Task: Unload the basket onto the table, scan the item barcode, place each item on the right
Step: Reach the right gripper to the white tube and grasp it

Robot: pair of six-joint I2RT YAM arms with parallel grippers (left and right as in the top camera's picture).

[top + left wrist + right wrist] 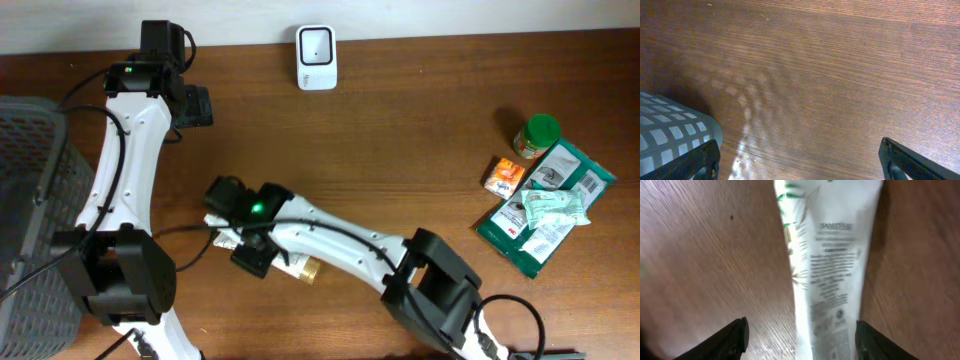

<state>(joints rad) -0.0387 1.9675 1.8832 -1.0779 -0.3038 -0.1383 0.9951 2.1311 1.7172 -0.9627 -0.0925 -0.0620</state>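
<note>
The item is a white tube [832,265] with green leaf print and small text, and it lies flat on the wooden table. In the overhead view its end with a gold cap [308,269] shows, past my right gripper [251,256]. That gripper [801,327] is open low over the tube. The tube lies between the fingers, close to the right one. The white barcode scanner [316,57] stands at the table's far edge. My left gripper [800,150] is open over bare wood at the back left [196,105].
A grey mesh basket [30,200] fills the left side, and its corner [675,132] lies just beside my left gripper. At the right are a green-capped jar [540,135], a small orange box [504,176] and green packets [545,205].
</note>
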